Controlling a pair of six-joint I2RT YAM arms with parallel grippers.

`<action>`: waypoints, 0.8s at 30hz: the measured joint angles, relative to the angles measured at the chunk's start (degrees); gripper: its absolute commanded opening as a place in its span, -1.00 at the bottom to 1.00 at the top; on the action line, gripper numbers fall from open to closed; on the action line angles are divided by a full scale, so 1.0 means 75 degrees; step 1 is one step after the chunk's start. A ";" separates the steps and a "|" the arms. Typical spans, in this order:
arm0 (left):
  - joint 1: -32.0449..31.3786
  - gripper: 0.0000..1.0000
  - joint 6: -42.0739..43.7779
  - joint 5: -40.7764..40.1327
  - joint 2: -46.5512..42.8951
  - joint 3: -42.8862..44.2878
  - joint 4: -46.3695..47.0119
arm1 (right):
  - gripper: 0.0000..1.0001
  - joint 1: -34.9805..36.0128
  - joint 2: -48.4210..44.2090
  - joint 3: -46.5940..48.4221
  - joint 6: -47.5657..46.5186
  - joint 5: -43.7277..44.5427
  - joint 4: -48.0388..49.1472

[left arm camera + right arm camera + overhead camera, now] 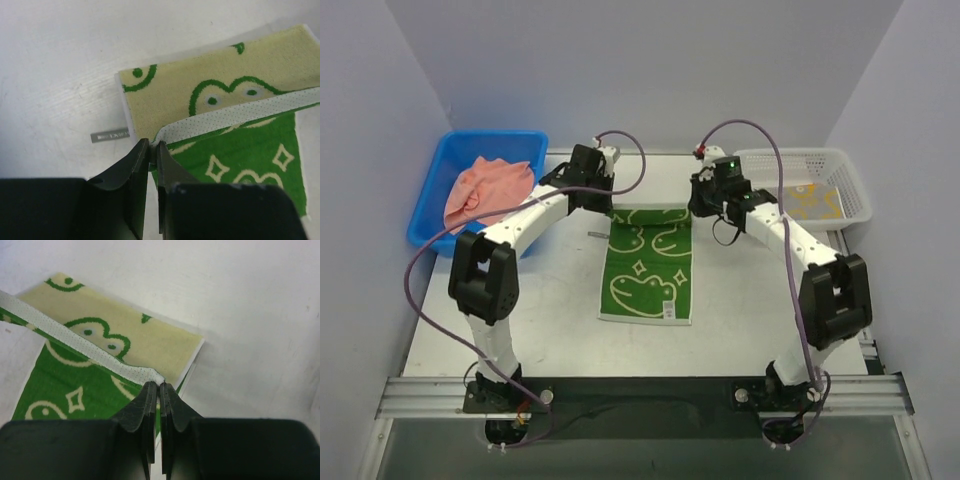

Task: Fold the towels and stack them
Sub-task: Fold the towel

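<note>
A green towel (648,275) with pale duck outlines lies lengthwise in the middle of the table. Its far end is turned back toward the near side, so the pale underside (175,90) with green ducks shows, edged by a white hem (60,322). My left gripper (152,145) is shut on the hem's left corner, and it sits at the towel's far left (611,208). The right gripper (160,385) is shut on the hem's right corner, at the far right (695,207). Both corners are raised a little above the cloth.
A blue bin (430,200) at the back left holds a crumpled salmon-pink towel (485,188). In the white basket (840,160) at the back right lies a yellow towel (810,203). A small grey tag (110,135) lies on the table just left of the green towel.
</note>
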 measured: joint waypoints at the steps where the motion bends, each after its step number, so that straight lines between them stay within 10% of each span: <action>1: -0.0023 -1.00 -0.0090 0.0061 -0.0256 -0.0236 -0.0006 | -1.00 0.0067 -0.0274 -0.0286 0.0058 0.0032 -0.0041; 16: -0.1227 -1.00 -0.1559 0.0533 -0.2914 -0.4619 0.0192 | -1.00 0.1160 -0.2955 -0.3319 0.1224 -0.0090 -0.1070; 24: -0.1311 -1.00 -0.2110 0.0437 -0.2591 -0.5418 0.0262 | -1.00 0.1268 -0.1789 -0.3841 0.2087 -0.1116 -0.1291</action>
